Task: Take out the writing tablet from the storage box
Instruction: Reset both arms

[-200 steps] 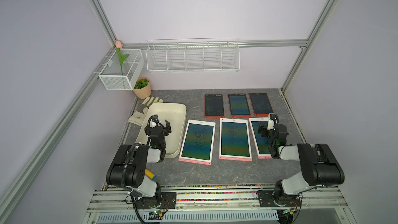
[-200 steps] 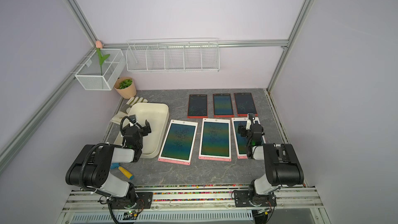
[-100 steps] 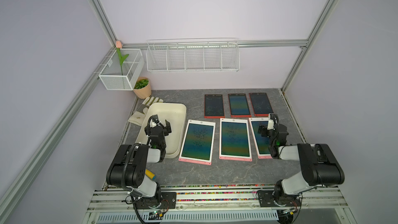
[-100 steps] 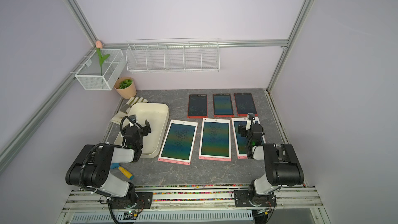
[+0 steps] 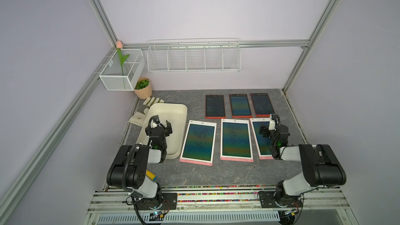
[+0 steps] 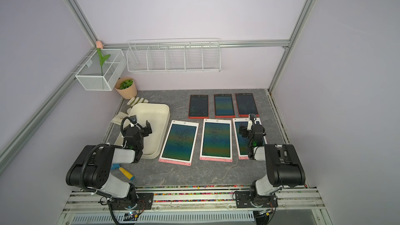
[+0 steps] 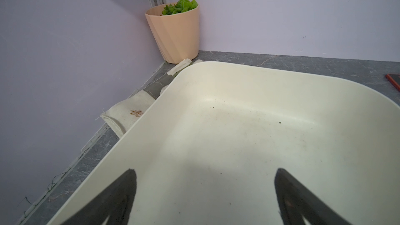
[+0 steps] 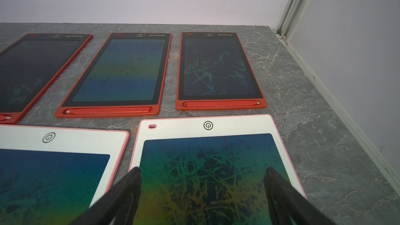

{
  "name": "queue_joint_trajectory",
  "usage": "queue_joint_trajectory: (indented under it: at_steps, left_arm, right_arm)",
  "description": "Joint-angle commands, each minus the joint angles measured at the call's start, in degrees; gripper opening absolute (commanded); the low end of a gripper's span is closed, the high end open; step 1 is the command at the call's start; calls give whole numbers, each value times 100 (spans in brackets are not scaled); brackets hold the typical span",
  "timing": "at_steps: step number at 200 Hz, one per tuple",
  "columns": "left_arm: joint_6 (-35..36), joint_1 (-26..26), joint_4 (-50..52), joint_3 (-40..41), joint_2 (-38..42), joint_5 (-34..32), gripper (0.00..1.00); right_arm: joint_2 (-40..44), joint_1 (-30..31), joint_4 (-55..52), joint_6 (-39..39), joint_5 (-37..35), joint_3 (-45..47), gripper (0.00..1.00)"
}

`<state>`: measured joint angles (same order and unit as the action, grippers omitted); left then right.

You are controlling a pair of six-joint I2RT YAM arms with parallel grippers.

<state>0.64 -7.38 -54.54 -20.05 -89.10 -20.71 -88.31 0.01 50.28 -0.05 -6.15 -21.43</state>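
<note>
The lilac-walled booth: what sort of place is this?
Probably a robot test cell dressed as a home corner: left arm and right arm bolted to a front rail, aluminium frame posts at the walls, writing tablets laid out in rows, plus a potted plant.

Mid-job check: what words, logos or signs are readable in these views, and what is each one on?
No words can be read for certain.
Round button sign, no letters: top border of the rightmost white tablet and the middle white tablet.
Small print beside a round icon: top border of the right red tablet, middle red tablet and left red tablet; too blurred to read.
Storage box, plant pot: no markings seen.
</note>
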Motion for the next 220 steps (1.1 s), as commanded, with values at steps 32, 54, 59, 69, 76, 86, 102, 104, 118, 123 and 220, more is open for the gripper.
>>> queue_joint_trajectory:
  at_steps: [32,54,59,69,76,86,102,104,118,123,220]
  left_arm:
    - [-19,35,-50,-93,7,46,99]
    - [-23,32,-48,-88,2,49,99]
    - [-18,34,-48,-95,5,50,99]
    - [-25,34,-50,-90,5,48,99]
    - [-26,35,-48,-95,6,49,99]
    - [-18,35,-48,-95,7,54,99]
    - [-21,35,-32,-102,7,60,99]
    - [-21,30,-26,-110,2,59,99]
    - [-25,34,-19,-108,6,63,99]
    - [-21,32,-30,-104,6,58,99]
    - [142,67,-2227,1321,62,724,99]
  right_arm:
    - [51,1,-1,-162,64,-36,89]
    - [48,1,-2,-162,62,-31,89]
    - [45,-1,-2,-163,62,-29,89]
    - [51,2,-1,-162,65,-30,89]
    - [46,4,-1,-162,63,-32,89]
    - [48,3,-1,-162,62,-37,89]
    - [51,2,-1,-162,67,-36,89]
    - [51,2,-1,-162,65,-32,89]
    - [46,6,-1,-161,62,-32,89]
    - [49,-1,-1,-161,64,-36,89]
    - [-301,-1,3163,-70,-316,1438,89]
